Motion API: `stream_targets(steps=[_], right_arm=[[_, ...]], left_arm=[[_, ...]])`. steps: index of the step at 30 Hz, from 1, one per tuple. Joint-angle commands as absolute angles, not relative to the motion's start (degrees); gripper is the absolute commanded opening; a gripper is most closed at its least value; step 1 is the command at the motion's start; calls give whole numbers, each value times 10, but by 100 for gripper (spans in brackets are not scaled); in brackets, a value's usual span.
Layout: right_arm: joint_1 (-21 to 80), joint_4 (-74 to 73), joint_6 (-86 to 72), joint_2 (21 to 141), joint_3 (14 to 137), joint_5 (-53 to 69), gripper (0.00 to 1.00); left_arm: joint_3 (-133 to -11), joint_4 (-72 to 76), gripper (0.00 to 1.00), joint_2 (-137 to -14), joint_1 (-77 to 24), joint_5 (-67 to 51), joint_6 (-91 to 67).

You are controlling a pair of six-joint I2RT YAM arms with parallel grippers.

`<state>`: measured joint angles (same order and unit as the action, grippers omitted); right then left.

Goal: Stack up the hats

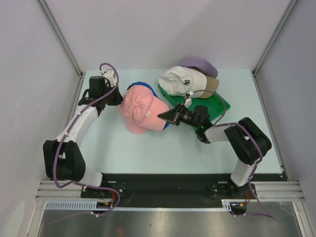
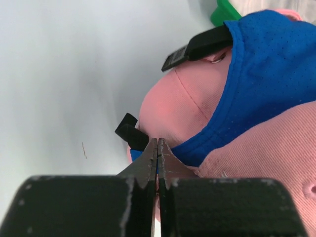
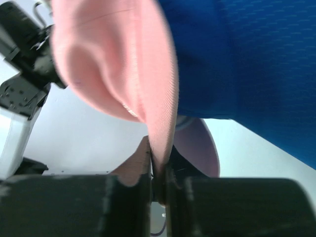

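The pink hat lies over the blue hat at the table's middle. My left gripper is shut at their left edge. In the left wrist view its tips pinch a sliver of the blue hat's rim beside a black strap, with the pink hat alongside. My right gripper is shut on a fold of the pink hat, with the blue hat just above. The white hat, tan hat and lavender hat lie piled together at the back.
A green tray lies under the white, tan and lavender pile, right beside my right wrist. White walls close in the table on the left, back and right.
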<state>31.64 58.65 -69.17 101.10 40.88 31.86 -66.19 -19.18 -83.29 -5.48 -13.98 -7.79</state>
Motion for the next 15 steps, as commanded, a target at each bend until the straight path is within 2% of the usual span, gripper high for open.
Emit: stream_targets(steps=[1,6,10,15], right_arm=[[321,584,-691,1005,396,281,0],[324,616,-718,1024,383,270,0],[325,683,-756,1042,380,286,5],[324,801,-829,1052,380,298,1]], left_arm=[[-675,-197,0,-850,-54,-151,-93],[-679,-204,0,-854,-54,-139,-93],[-683,-212,0,-839,-54,-119,-86],[-672,-213,0,-781,-40,-71,-77]])
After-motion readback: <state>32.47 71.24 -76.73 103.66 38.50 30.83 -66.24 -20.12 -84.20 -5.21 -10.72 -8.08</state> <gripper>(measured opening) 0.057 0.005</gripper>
